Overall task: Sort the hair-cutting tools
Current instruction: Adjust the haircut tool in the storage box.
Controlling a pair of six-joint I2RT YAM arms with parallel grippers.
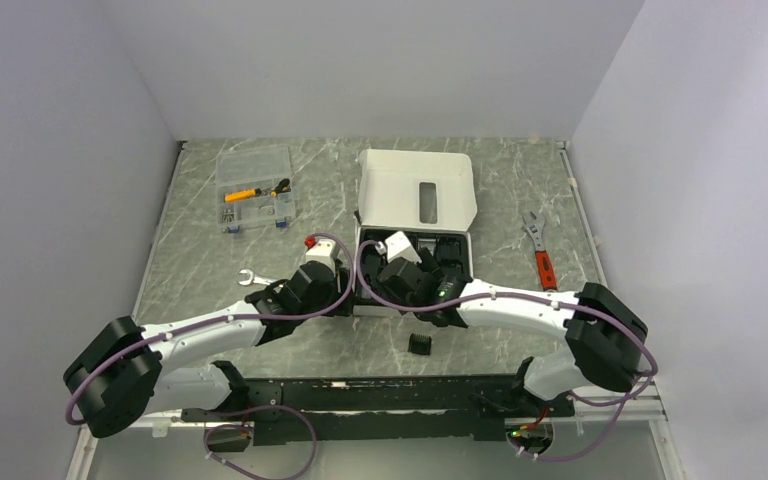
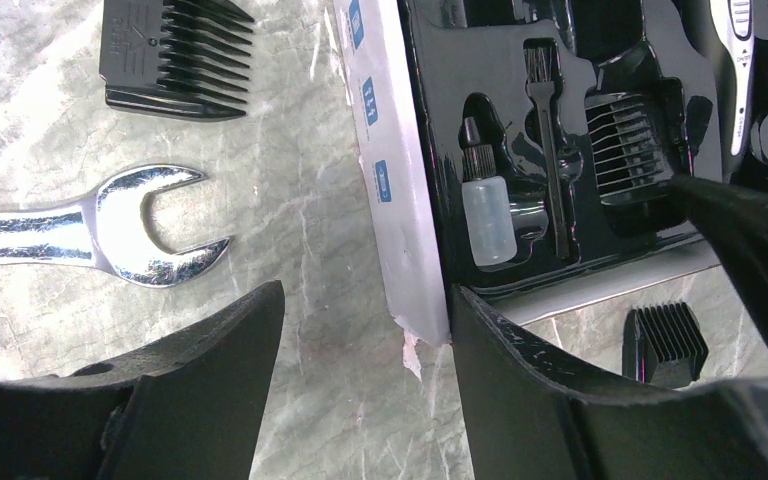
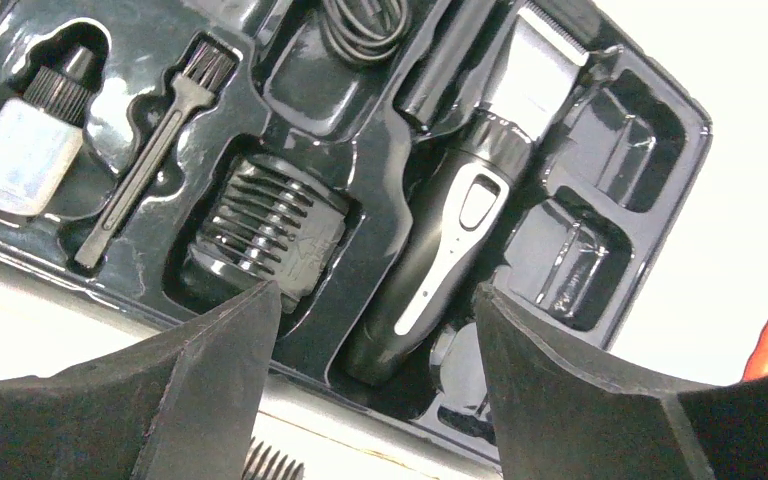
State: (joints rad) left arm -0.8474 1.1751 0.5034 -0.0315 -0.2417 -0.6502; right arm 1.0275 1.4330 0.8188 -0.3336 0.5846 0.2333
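A: Clipper first, where?

B: Hair clipper (image 3: 460, 230) lies in its long slot in the black tray (image 3: 370, 235) inside the white box (image 1: 395, 185). It looks fully seated, so I'd call it sorted.

A: Combs?

B: Seated comb (image 3: 270, 225) is in the slot just left of the clipper. Two are out on the surface (image 1: 480, 345). The near loose comb (image 1: 419, 344) is in front of the box. The left loose comb (image 2: 175, 55) is left of the box, just far of the silver wrench (image 2: 110, 225). The empty slots (image 3: 585, 250) right of the clipper are probably meant for them.

A: Grippers?

B: Right gripper (image 3: 375, 390) hovers over the tray with its jaws apart and nothing between them, above the seated comb and the clipper's base. Left gripper (image 2: 360, 400) hangs low at the box's near-left corner, also spread and empty. My guess is it's there to go for a loose comb.

A: Clutter, obstacles?

B: Oil bottle (image 3: 20, 160), cleaning brush (image 3: 145, 160) and coiled cord (image 3: 365, 25) sit in their own tray slots. Red-handled wrench (image 1: 540, 255) is right of the box, well apart from everything. Clear organizer case (image 1: 253, 188) is far left. The silver wrench lies beside the left loose comb without touching it, so it could get bumped on a grab. The box wall stands between the left gripper and the tray. Both arms crowd the box's near edge, so I'd watch for a clash.
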